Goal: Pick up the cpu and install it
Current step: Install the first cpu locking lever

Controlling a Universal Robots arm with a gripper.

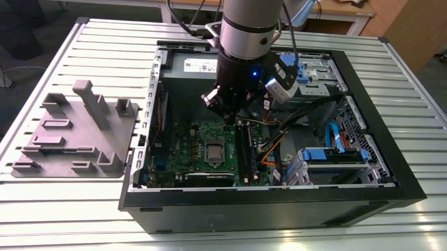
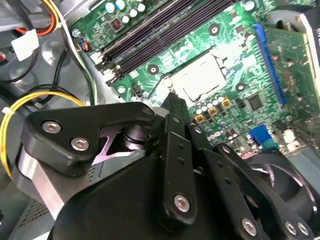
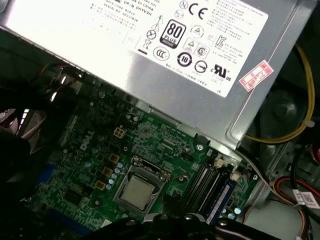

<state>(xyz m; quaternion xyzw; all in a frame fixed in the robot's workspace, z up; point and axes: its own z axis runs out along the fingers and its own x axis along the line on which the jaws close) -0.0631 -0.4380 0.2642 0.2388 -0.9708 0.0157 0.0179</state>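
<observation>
The black end effector [image 2: 172, 100], fingers drawn together on nothing visible, hovers above the green circuit board [image 1: 183, 151], apart from the small silver-topped square cpu [image 3: 137, 192], which lies flat in its metal-framed socket below the fingertips, away from the grey power-supply box [image 3: 125, 60].

Exterior view: high, angled down on open black computer case [image 1: 279, 204]. Both wrist views: close, sharing green circuit board [image 2: 220, 45] [image 3: 95, 165].
</observation>
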